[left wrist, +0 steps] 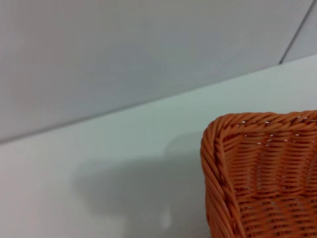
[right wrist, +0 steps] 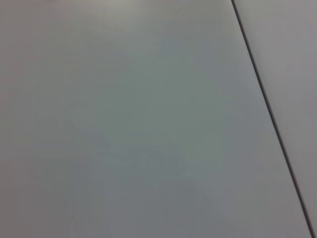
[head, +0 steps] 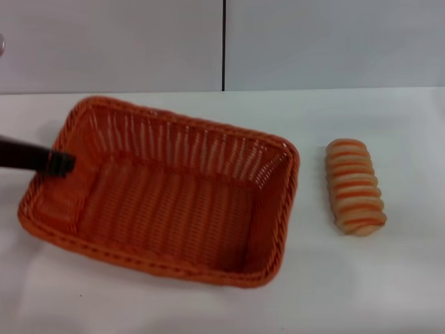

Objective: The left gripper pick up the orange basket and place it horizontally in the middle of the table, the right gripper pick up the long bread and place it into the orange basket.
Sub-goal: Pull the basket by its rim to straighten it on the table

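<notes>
Fingers of the left gripper (head: 61,163) reach over the left rim of the orange basket (head: 167,195); whether they pinch it I cannot tell. Basket sits mid-table (head: 389,292), empty. Just right lies the long bread (head: 354,186), apart from it.

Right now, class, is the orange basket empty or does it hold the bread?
Empty. The orange basket shows only bare woven floor, and the long bread lies on the table beside it, apart from its rim.

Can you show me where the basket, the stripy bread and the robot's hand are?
orange basket (head: 275,229), head view, right side wall.
long bread (head: 355,195), head view, middle ridges.
left gripper (head: 61,163), head view, black tip at the basket's left end.
</notes>
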`<state>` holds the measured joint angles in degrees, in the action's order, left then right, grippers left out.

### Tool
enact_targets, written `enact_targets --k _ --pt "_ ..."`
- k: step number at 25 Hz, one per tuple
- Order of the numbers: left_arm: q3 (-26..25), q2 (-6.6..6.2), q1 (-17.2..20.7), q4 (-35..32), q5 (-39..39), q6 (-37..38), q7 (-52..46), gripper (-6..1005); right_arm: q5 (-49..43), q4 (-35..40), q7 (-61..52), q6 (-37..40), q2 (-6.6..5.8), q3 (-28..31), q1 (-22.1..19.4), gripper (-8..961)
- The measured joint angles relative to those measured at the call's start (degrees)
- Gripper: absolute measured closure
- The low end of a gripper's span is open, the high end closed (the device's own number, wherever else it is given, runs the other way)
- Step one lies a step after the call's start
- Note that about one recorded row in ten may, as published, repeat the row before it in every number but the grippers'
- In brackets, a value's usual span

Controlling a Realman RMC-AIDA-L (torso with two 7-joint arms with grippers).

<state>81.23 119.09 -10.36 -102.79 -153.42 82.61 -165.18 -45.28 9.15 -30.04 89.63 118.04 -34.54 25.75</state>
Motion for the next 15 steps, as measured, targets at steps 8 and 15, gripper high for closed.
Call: enact_targets --k 8,15 --pt "1.34 -0.04 4.58 -0.52 3.80 -2.04 -0.01 824 0.00 0.25 -0.11 0.87 0.34 -2.04 -0.36 334" --pt "1.02 -0.43 3.01 0.15 5.22 -1.06 0.08 821 0.02 0.25 -0.11 0.87 0.35 -2.09 -0.35 336"
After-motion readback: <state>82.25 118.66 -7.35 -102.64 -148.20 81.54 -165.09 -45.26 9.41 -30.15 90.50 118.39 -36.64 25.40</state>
